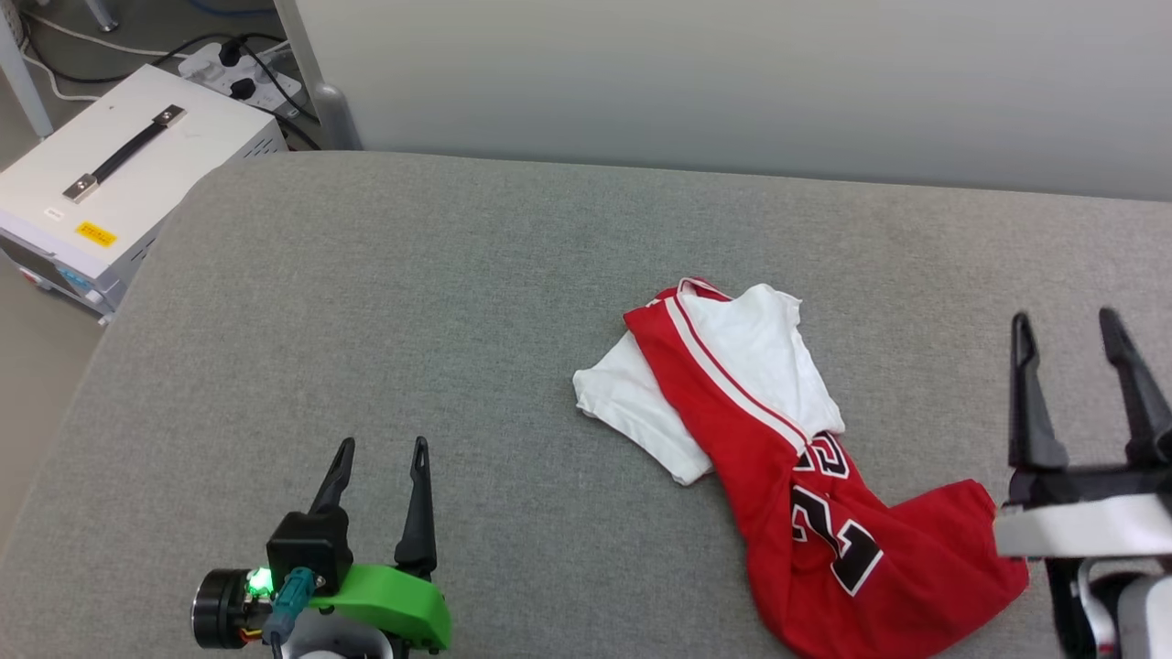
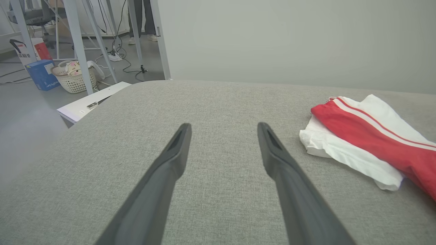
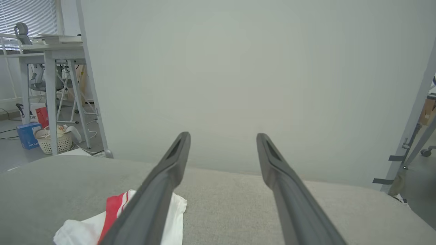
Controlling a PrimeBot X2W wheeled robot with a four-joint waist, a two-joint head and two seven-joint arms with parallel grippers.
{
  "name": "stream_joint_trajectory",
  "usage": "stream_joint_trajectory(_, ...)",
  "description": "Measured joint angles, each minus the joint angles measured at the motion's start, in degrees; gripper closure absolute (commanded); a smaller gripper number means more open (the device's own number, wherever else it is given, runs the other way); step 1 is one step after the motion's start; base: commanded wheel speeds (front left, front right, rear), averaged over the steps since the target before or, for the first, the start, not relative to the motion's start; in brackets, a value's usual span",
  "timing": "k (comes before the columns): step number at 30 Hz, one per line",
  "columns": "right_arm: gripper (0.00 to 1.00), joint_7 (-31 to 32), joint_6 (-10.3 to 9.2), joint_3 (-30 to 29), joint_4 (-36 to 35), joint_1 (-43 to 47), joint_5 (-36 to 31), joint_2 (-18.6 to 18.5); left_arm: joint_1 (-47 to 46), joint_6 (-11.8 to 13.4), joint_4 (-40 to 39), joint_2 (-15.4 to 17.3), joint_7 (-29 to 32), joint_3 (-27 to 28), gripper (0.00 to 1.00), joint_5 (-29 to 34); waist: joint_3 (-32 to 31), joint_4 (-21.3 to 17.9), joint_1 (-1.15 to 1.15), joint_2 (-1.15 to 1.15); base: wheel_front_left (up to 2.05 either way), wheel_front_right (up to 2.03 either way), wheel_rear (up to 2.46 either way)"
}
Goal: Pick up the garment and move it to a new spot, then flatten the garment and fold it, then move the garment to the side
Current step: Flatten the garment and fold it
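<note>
The crumpled red-and-white jersey (image 1: 742,439) lies on the grey fabric surface (image 1: 439,311), with the left gripper (image 1: 383,448) well to its left and the right gripper (image 1: 1065,322) just right of it, both spread wide and empty.

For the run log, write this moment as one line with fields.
garment: crumpled on grey padded surface | left gripper: open, empty | right gripper: open, empty | step: pick not yet done

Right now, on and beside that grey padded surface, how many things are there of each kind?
Garments: 1, the garment
Grippers: 2, the left gripper and the right gripper, both open
Boxes with a handle: 1, the white box
Total: 4
</note>
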Motion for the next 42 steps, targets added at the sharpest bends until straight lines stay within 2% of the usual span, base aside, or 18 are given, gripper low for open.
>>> stream_joint_trajectory(5,0.00,-0.02,0.00,1.72,0.23,-10.12,0.52,-6.68,-1.18,-0.04,-0.57,-0.10,0.00,0.01,0.00,0.23,1.86,0.36,0.00,0.00,0.00,0.00,0.00)
stream_joint_trajectory(9,0.00,-0.14,0.00,6.62,3.79,-18.89,1.77,-13.51,-2.53,-0.04,-1.25,-0.14,0.00,-0.12,0.00,0.22,3.68,0.76,0.00,0.00,0.00,0.00,0.00)
stream_joint_trajectory(13,0.00,0.22,0.00,14.86,10.98,-26.20,4.85,-19.86,-3.54,-0.04,-1.77,-0.21,0.00,-0.22,0.00,0.16,5.35,1.25,0.00,0.00,0.00,0.00,0.00)
stream_joint_trajectory(15,0.00,4.23,0.00,21.32,15.10,-30.44,7.79,-23.57,-3.95,0.01,-1.98,-0.24,0.00,-0.48,0.00,-0.16,6.23,1.56,0.00,0.00,0.00,0.00,0.00)
stream_joint_trajectory(18,0.00,14.50,0.00,31.81,18.08,-36.94,15.46,-29.08,-4.78,0.15,-2.83,-0.25,0.00,-0.81,0.00,-0.46,7.48,2.12,0.00,0.00,0.00,0.00,0.00)
stream_joint_trajectory(21,0.00,25.74,0.00,41.76,18.62,-42.25,24.05,-33.83,-5.69,0.63,-3.69,-0.26,0.00,-1.25,0.00,-0.89,8.75,2.68,0.00,0.00,0.00,0.00,0.00)
stream_joint_trajectory(24,0.00,35.71,0.00,48.75,18.35,-47.15,31.87,-37.73,-6.60,1.04,-4.33,-0.27,0.00,-1.86,0.00,-1.18,10.11,3.28,0.00,0.00,0.00,0.00,0.00)
stream_joint_trajectory(28,0.00,48.60,0.00,54.13,18.63,-52.39,41.89,-40.22,-7.90,1.47,-5.31,-0.29,0.00,-2.50,0.00,-2.48,12.12,4.17,0.00,0.00,0.00,0.00,0.00)
stream_joint_trajectory(33,0.00,59.84,0.00,57.83,21.05,-56.52,47.73,-41.07,-9.66,2.15,-6.10,-0.29,0.00,-3.92,0.00,-3.31,14.78,5.49,0.00,0.00,0.00,0.00,0.00)
stream_joint_trajectory(37,0.00,62.84,0.00,59.38,24.27,-58.23,49.59,-39.92,-10.80,3.03,-7.10,-0.30,0.00,-4.97,0.00,-4.13,17.06,6.78,0.00,0.00,0.00,0.00,0.00)
stream_joint_trajectory(42,0.00,62.84,0.00,62.11,27.99,-58.66,49.65,-37.94,-11.73,3.66,-7.28,-0.30,0.00,-5.86,0.00,-4.85,19.54,8.32,0.01,0.00,0.00,0.00,0.00)
